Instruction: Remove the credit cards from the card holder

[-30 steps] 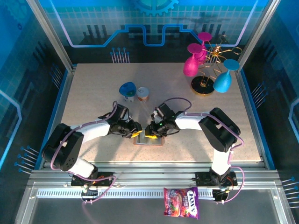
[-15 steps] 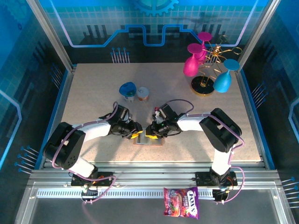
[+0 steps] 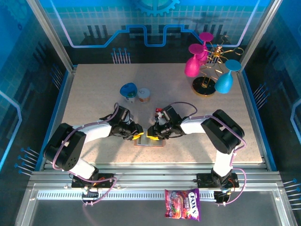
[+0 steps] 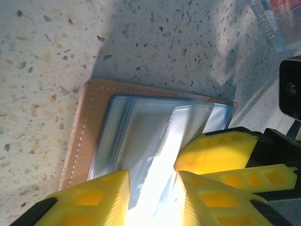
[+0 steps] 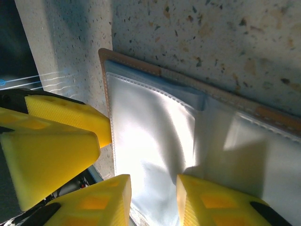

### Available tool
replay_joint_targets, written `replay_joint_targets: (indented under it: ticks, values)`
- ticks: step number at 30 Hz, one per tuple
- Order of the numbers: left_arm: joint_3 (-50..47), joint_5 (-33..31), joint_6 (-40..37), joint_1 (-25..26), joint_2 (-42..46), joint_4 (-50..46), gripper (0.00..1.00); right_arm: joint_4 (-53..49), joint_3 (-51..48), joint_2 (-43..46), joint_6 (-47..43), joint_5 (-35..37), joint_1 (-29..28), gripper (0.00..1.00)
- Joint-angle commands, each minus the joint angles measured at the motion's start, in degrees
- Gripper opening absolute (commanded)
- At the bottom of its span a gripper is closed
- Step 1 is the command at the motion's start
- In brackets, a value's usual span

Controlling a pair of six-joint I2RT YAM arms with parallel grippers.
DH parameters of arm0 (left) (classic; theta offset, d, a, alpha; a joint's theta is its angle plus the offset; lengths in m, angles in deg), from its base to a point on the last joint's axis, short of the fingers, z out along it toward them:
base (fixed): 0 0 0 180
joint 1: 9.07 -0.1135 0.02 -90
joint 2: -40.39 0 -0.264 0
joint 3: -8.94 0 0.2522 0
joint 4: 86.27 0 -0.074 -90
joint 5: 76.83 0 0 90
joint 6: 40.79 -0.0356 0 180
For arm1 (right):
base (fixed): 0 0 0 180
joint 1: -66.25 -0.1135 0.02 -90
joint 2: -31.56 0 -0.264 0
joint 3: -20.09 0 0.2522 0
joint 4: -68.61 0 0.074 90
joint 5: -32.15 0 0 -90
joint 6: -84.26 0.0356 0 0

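Observation:
The card holder [image 3: 149, 142] lies open on the table between my two grippers, with a brown stitched leather edge [image 4: 80, 132] and pale grey-blue sleeves [image 5: 150, 122]. My left gripper [image 3: 138, 135] is low over its left end. Its jaws [image 4: 153, 176] are open a little, with a glaring clear sleeve between the fingers. My right gripper [image 3: 152, 134] comes in from the other side, also partly open [image 5: 154, 181], and straddles a shiny sleeve. The two grippers' yellow fingers nearly meet over the holder. I cannot make out the credit cards inside the sleeves.
A clear plastic piece [image 4: 275, 21] lies just beyond the holder. Two small cups [image 3: 128, 90] [image 3: 143, 94] stand behind the grippers. A gold stand with pink and blue glasses [image 3: 207, 70] is at the back right. A candy bag [image 3: 182, 205] lies on the front rail.
The right wrist has turned slightly. The left arm and the card holder stay in place.

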Motion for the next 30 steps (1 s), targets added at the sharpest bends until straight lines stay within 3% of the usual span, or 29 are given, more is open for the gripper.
replay_joint_targets:
  ticks: [1, 15, 30]
  values:
    - [0.8, 1.9, 0.1, -0.3, -1.3, 0.5, 0.31, -0.7, -1.2, 0.2, 0.7, -0.1, 0.6, 0.33]
    - [0.4, 2.9, 0.8, -0.2, -1.3, 2.6, 0.22, 0.3, -1.9, 0.5, 1.1, -0.4, 0.7, 0.33]
    - [1.3, 3.4, 0.7, -0.2, -0.1, 2.3, 0.22, -3.1, -1.4, 5.8, 0.6, 0.9, 1.5, 0.36]
